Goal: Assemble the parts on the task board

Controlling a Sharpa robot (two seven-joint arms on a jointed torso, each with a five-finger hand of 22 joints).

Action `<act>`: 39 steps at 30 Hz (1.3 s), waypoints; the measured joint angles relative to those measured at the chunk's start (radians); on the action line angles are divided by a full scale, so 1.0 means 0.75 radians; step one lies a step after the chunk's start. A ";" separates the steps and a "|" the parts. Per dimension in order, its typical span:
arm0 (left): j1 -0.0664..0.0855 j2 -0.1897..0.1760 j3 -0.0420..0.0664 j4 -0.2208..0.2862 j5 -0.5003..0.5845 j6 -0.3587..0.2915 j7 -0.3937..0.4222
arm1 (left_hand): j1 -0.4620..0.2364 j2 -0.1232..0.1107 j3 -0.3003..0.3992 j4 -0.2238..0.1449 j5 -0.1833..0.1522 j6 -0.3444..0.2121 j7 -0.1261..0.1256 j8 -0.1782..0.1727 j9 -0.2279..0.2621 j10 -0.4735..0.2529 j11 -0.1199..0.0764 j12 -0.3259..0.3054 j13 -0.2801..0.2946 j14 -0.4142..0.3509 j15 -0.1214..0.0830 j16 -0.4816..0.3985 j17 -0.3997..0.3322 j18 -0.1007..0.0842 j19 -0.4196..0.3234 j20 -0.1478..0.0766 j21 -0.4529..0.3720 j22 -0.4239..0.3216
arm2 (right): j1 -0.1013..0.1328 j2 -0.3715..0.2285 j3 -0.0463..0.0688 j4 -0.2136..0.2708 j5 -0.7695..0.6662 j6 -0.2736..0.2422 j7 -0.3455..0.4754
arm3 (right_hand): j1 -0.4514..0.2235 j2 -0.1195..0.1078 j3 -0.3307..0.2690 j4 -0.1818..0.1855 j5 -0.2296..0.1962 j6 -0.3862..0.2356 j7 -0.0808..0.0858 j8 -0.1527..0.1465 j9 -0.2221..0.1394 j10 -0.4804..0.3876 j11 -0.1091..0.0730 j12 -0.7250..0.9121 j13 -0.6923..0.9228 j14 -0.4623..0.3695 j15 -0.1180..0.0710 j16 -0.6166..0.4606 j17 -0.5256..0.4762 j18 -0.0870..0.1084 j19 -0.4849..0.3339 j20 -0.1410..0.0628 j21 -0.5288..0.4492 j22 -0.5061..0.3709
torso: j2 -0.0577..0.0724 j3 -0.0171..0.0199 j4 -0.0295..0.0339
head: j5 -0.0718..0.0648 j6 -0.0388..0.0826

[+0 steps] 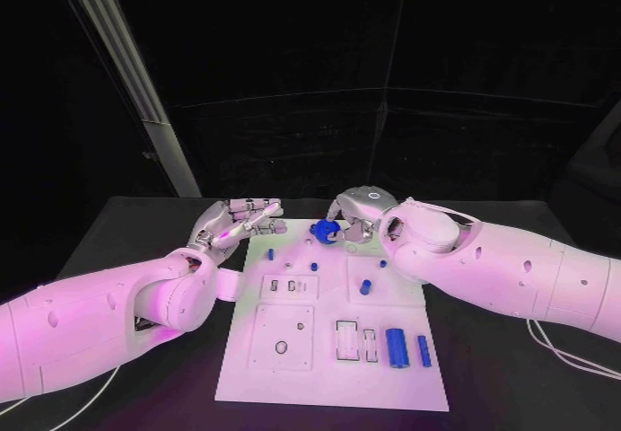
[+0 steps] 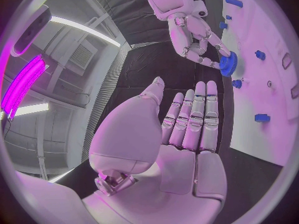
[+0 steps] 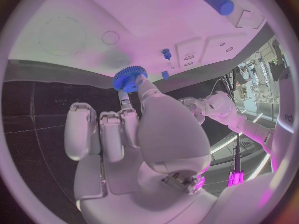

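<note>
The white task board (image 1: 330, 359) lies in the middle of the black table. My right hand (image 1: 356, 220) hovers over the board's far edge and pinches a blue gear (image 1: 327, 231) between thumb and finger. The right wrist view shows the gear (image 3: 129, 78) at the fingertips of the right hand (image 3: 137, 129), just above the board (image 3: 124, 30). My left hand (image 1: 240, 220) is at the board's far left corner, fingers straight and apart, holding nothing. In the left wrist view, the left hand (image 2: 187, 129) lies flat, with the right hand (image 2: 196, 35) and the gear (image 2: 228, 63) beyond it.
Two blue cylinders (image 1: 396, 348) (image 1: 424, 350) lie at the board's near right. A short blue piece (image 1: 366, 287) lies mid-board, and small blue pegs (image 1: 272, 254) (image 1: 315, 266) (image 1: 383, 263) stand farther back. Rectangular slots (image 1: 347, 339) and a recessed plate (image 1: 283, 337) occupy the near half.
</note>
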 measured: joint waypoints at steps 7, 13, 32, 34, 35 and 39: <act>0.000 0.003 0.000 -0.001 0.000 0.000 0.000 | 0.000 0.000 0.000 0.000 0.000 0.000 0.000 0.000 0.000 0.000 0.000 0.000 0.000 0.000 0.000 0.000 0.000 0.000 0.000 0.000 0.000 -0.002 | -0.004 0.072 -0.004 -0.042 -0.004 0.007 -0.016 | -0.014 -0.008 0.009 0.009 -0.005 -0.001 -0.001 -0.005 0.000 0.000 0.000 0.000 0.000 0.000 0.000 0.000 0.000 0.000 0.000 0.000 0.000 0.001 | 0.001 0.0004 0.0000 | 0.007 -0.004; 0.000 0.007 0.000 -0.002 0.000 0.001 0.000 | 0.000 0.000 0.000 0.000 0.000 0.000 0.000 0.000 0.000 0.000 0.000 0.000 0.000 0.000 0.000 0.000 0.000 0.000 0.000 0.000 0.000 -0.002 | -0.013 0.112 -0.006 -0.073 -0.006 0.023 -0.022 | -0.022 -0.003 0.013 0.005 -0.005 -0.001 -0.001 -0.008 0.000 0.000 0.000 0.000 0.000 0.000 0.000 0.000 0.000 0.000 0.000 0.000 0.000 0.001 | 0.001 0.0005 0.0000 | 0.008 -0.007; 0.001 0.008 0.000 -0.003 0.000 0.001 -0.001 | 0.000 0.000 0.000 0.000 0.000 0.000 0.000 0.000 0.000 0.000 0.000 0.000 0.000 0.000 0.000 0.000 0.000 0.000 0.000 0.000 0.000 -0.002 | -0.018 0.164 -0.006 -0.109 -0.007 0.076 -0.023 | -0.065 -0.036 0.028 0.006 -0.029 -0.017 -0.004 -0.055 0.011 -0.017 0.018 -0.065 0.000 -0.002 0.004 0.000 0.000 0.000 -0.001 0.010 0.000 0.001 | 0.000 0.0023 -0.0027 | 0.018 -0.013; 0.001 0.008 0.000 -0.003 0.000 0.001 -0.001 | 0.000 0.000 0.000 0.000 0.000 0.000 0.000 0.000 0.000 0.000 0.000 0.000 0.000 0.000 0.000 0.000 0.000 0.000 0.000 0.000 0.000 -0.002 | -0.018 0.165 -0.006 -0.112 -0.008 0.078 -0.024 | -0.079 -0.044 0.033 0.007 -0.041 -0.041 0.007 -0.069 0.010 -0.027 0.027 -0.086 -0.001 0.001 0.010 0.000 0.000 0.000 0.002 0.017 0.000 0.000 | 0.000 0.0024 -0.0027 | 0.018 -0.013; 0.001 0.008 0.000 -0.003 0.000 0.001 -0.001 | 0.000 0.000 0.000 0.000 0.000 0.000 0.000 0.000 0.000 0.000 0.000 0.000 0.000 0.000 0.000 0.000 0.000 0.000 0.000 0.000 0.000 -0.002 | -0.018 0.166 -0.006 -0.113 -0.008 0.078 -0.025 | -0.096 -0.045 0.031 0.010 -0.050 -0.061 0.011 -0.081 0.006 -0.035 0.034 -0.101 -0.001 -0.002 0.015 0.000 0.000 0.000 0.001 0.018 0.000 -0.001 | 0.000 0.0026 -0.0027 | 0.019 -0.013; 0.001 0.008 0.000 -0.003 0.000 0.001 -0.001 | 0.000 0.000 0.000 0.000 0.000 0.000 0.000 0.000 0.000 0.000 0.000 0.000 0.000 0.000 0.000 -0.006 0.001 0.000 0.000 0.000 0.000 -0.002 | -0.019 0.168 -0.008 -0.118 -0.008 0.082 -0.030 | -0.157 -0.078 -0.005 0.049 -0.071 -0.127 0.029 -0.120 -0.005 -0.067 0.048 -0.155 -0.002 0.001 0.029 0.000 0.000 0.000 -0.006 0.034 0.000 -0.007 | 0.000 0.0028 -0.0027 | 0.020 -0.013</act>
